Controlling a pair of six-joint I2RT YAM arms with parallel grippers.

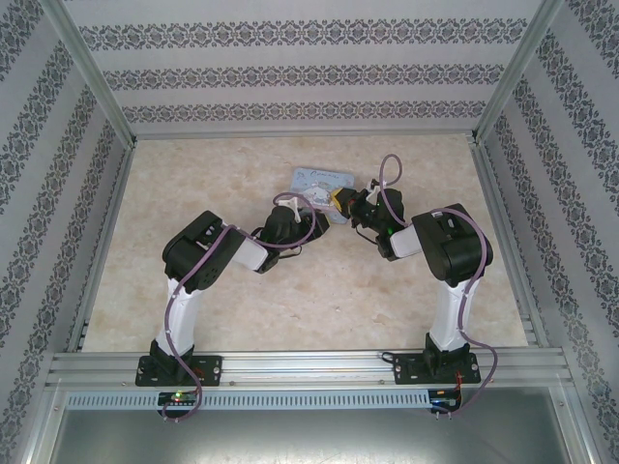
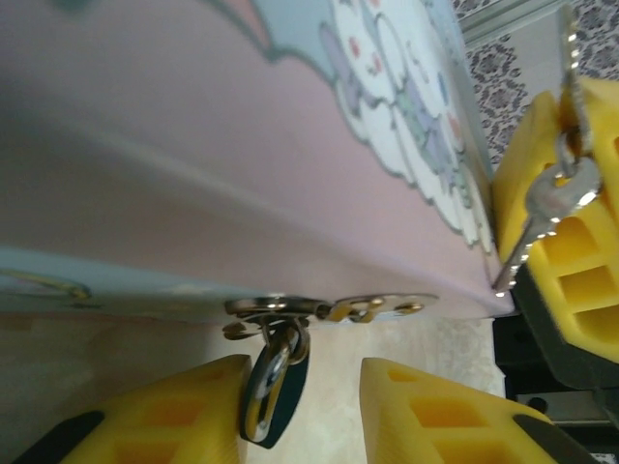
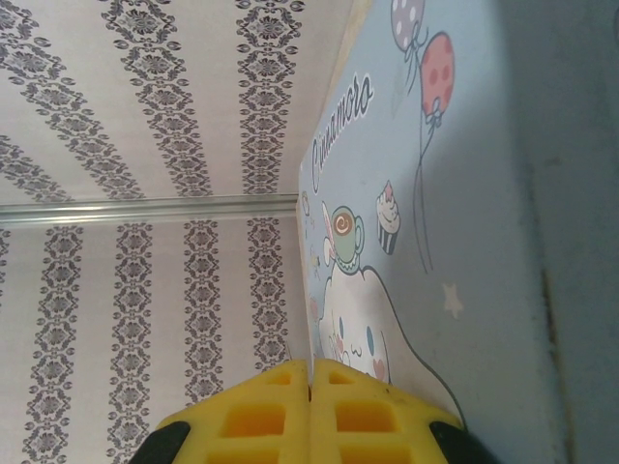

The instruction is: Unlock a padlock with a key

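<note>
Plainly the padlock (image 2: 276, 396) hangs between the left pincer's (image 2: 308, 387) spread pads; right pincer (image 3: 309, 396) pinches the key (image 2: 538, 217).

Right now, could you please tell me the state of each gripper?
Left gripper: open, jaws either side of the padlock.
Right gripper: shut on the key.

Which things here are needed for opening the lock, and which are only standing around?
Needed: padlock, hanging on hasp; key, in right gripper.
Only there: cartoon tin; patterned walls; metal frame.
</note>
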